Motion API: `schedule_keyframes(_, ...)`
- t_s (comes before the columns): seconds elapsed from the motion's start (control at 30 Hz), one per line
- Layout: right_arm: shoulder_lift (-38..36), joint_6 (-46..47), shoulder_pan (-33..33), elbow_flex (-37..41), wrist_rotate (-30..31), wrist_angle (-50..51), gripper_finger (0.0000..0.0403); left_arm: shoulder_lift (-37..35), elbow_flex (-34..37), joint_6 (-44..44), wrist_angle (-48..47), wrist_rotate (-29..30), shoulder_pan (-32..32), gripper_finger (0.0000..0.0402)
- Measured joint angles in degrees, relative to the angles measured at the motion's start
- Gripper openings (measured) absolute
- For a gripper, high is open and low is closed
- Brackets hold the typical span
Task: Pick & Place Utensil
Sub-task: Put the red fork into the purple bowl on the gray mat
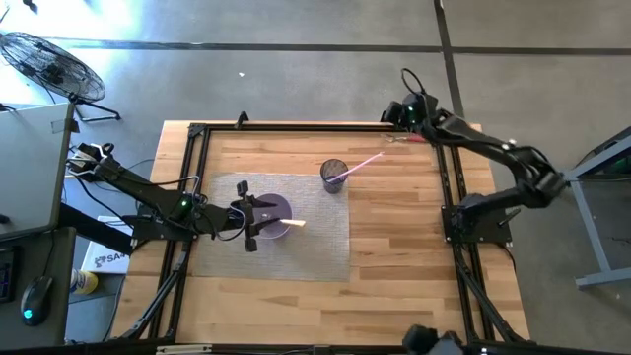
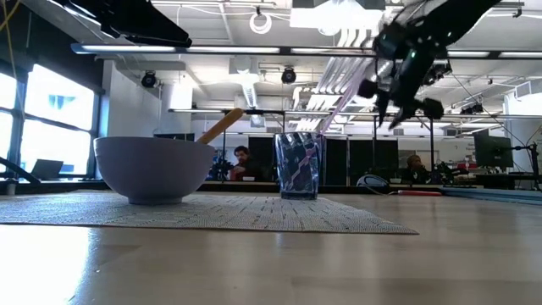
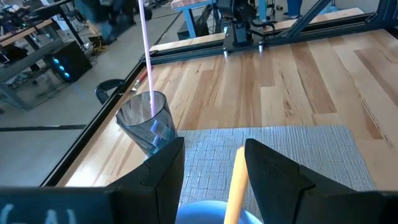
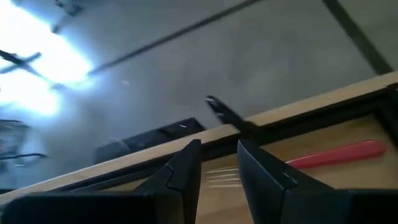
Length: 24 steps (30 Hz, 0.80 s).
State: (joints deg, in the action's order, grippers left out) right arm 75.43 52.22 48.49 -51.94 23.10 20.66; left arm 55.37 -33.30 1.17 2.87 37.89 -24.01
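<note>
Wooden utensil (image 1: pixel 292 224) leans in the purple bowl (image 1: pixel 277 211) on the grey mat (image 1: pixel 325 242), its handle poking over the rim toward the glass cup (image 1: pixel 334 176). Directly above the bowl, the left gripper (image 3: pixel 212 168) hangs with fingers spread, pinching nothing. Beyond the bowl, the cup holds a pink straw (image 1: pixel 363 164). Well past the cup, the right gripper (image 4: pixel 217 163) moves, partly open, over a red utensil (image 4: pixel 339 154) at the table's far edge.

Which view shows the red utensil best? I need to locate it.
The right wrist view: the red utensil lies on the wood ahead of the right gripper. The high view shows a sliver by the table's far edge; low and left wrist views show none.
</note>
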Motion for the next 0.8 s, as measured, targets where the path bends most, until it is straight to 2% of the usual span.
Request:
schedule_keyframes(0.3, 14.8, -4.62, 4.84, -0.57, -0.94, 1.45, 0.0098, 0.0, 0.0, 0.0, -0.01, 0.0, 0.0, 0.0166)
schedule_keyframes(0.57, 21.98, -4.73, 5.72, -0.62, 2.41, -1.8, 0.0098, 0.0, 0.0, 0.0, 0.0, 0.0, 0.0, 0.0166)
schedule_keyframes(0.63, 23.21, -5.32, 6.64, -0.62, 1.1, -2.45, 0.0098, 0.0, 0.0, 0.0, 0.0, 0.0, 0.0, 0.0166)
schedule_keyframes(0.8, 23.97, -15.12, 9.01, -0.62, -4.11, -3.76, 0.0099, 0.0, 0.0, 0.0, 0.0, 0.0, 0.0, 0.0166)
